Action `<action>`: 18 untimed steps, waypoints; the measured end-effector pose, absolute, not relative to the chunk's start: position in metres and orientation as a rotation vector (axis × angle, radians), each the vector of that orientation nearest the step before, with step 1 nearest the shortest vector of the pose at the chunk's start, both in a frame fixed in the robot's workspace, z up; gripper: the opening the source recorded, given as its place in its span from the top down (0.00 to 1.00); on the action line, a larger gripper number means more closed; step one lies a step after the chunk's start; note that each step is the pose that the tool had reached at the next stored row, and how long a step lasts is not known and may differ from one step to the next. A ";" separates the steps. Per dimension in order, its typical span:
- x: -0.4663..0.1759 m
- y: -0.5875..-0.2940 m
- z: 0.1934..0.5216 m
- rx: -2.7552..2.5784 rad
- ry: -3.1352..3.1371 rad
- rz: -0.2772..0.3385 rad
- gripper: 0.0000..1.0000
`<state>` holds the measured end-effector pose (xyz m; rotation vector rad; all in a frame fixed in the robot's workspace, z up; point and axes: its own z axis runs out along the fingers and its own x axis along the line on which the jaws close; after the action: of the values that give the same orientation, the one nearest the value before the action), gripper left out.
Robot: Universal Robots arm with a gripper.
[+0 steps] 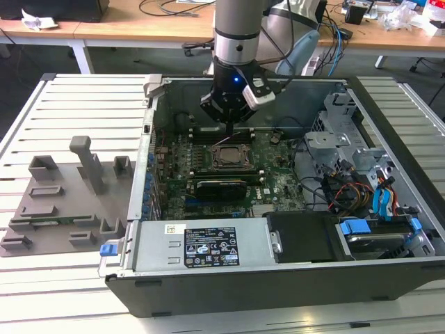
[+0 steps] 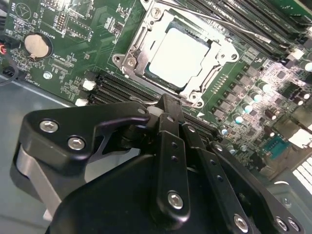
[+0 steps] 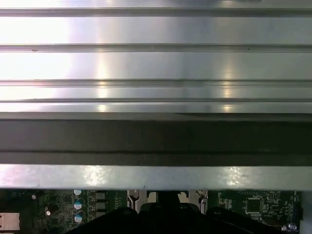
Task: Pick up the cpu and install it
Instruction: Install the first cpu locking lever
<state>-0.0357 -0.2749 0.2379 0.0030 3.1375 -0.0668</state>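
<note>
Gripper (image 1: 231, 126) is hanging inside the open computer case (image 1: 292, 275), its black fingers (image 2: 168, 117) drawn together into one narrow tip and carrying nothing. In the exterior view that tip is hovering just at 12 o'clock of the socket (image 1: 227, 156), apart from it. The cpu (image 2: 179, 57) is lying flat within the socket's metal frame (image 2: 127, 62) in the second wrist view, its pale silvery top washed out by glare, so its rim is hard to make out. The gripper's own black body is blocking the lower half of that view and hiding the board beneath it.

In the first wrist view a metal case wall (image 3: 156, 141) and slatted table (image 3: 156, 58) are covering most of what lies ahead, leaving a thin strip of motherboard (image 3: 58, 204) showing.

Memory slots (image 2: 109, 87) are running just beside the socket, and a dark card (image 1: 221, 186) is sitting at 6 o'clock of it in the exterior view. Drive bays and cabling (image 1: 348, 188) are crowding the case at 3 o'clock. A grey plastic tray (image 1: 62, 209) with upright holders is resting at 9 o'clock, close beside the case. Wooden desks (image 1: 139, 21) strewn with cables are standing behind, at 12 o'clock.
</note>
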 end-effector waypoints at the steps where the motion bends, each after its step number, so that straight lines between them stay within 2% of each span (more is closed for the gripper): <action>1: -0.036 -0.275 0.235 0.003 3.138 -0.067 0.89; 18: -0.036 -0.264 0.218 -0.090 3.136 -0.068 0.89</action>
<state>-0.0360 -0.2643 0.2177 -0.0896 3.1357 -0.0683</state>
